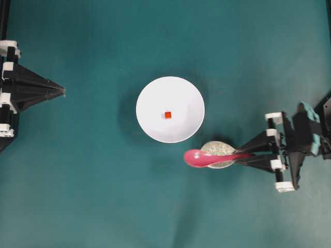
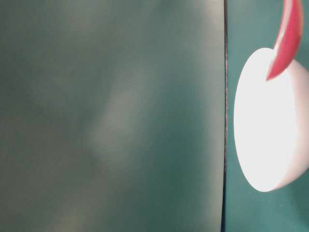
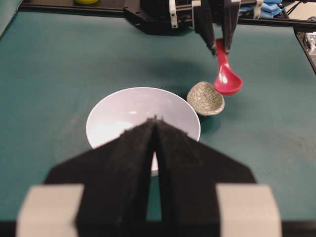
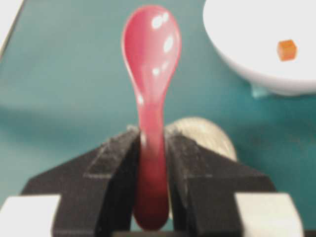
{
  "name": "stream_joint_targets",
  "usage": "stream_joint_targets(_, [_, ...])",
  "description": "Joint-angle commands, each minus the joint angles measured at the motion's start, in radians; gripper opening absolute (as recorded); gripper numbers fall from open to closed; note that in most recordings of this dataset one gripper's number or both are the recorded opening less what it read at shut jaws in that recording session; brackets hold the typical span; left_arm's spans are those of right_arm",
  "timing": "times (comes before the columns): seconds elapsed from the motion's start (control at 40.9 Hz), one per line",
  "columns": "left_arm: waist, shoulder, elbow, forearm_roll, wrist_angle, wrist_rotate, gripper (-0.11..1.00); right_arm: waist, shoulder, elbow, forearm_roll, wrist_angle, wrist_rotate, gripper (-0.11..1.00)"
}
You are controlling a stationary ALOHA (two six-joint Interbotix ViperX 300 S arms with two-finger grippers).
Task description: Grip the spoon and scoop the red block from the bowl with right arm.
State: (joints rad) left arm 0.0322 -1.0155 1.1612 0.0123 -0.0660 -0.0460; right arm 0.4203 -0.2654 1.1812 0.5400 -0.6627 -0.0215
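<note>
The pink spoon is clamped by its handle between the fingers of my right gripper, which is shut on it. Its scoop points left, toward the white bowl. In the right wrist view the spoon sticks out ahead of the gripper, scoop up, with nothing in it. The tiny red block lies near the bowl's middle and shows in the bowl as an orange cube. My left gripper is shut and empty at the far left, well away from the bowl.
A small speckled dish sits just right of the bowl's lower rim, under the spoon in the overhead view. In the left wrist view the dish stands beside the bowl. The table is covered in green cloth.
</note>
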Motion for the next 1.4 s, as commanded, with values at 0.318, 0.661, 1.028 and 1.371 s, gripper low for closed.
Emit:
stream_joint_targets(0.318, [0.003,0.009,-0.041,0.002,-0.005,0.002,0.0,-0.43,-0.123,-0.469,-0.13,1.213,0.008,0.23])
stream_joint_targets(0.661, [0.003,0.011,-0.041,0.002,0.002,0.003,0.0,-0.508,0.075,-0.726,-0.299,1.508,-0.003,0.23])
stream_joint_targets(1.028, [0.003,0.011,-0.041,0.002,0.009,0.023,0.0,-0.508,0.236,-0.881,-0.413,1.594,-0.014,0.23])
stream_joint_targets(1.371, [0.003,0.012,-0.04,0.002,0.011,0.023,0.0,-0.508,0.313,-0.905,-0.419,1.577,-0.083,0.23])
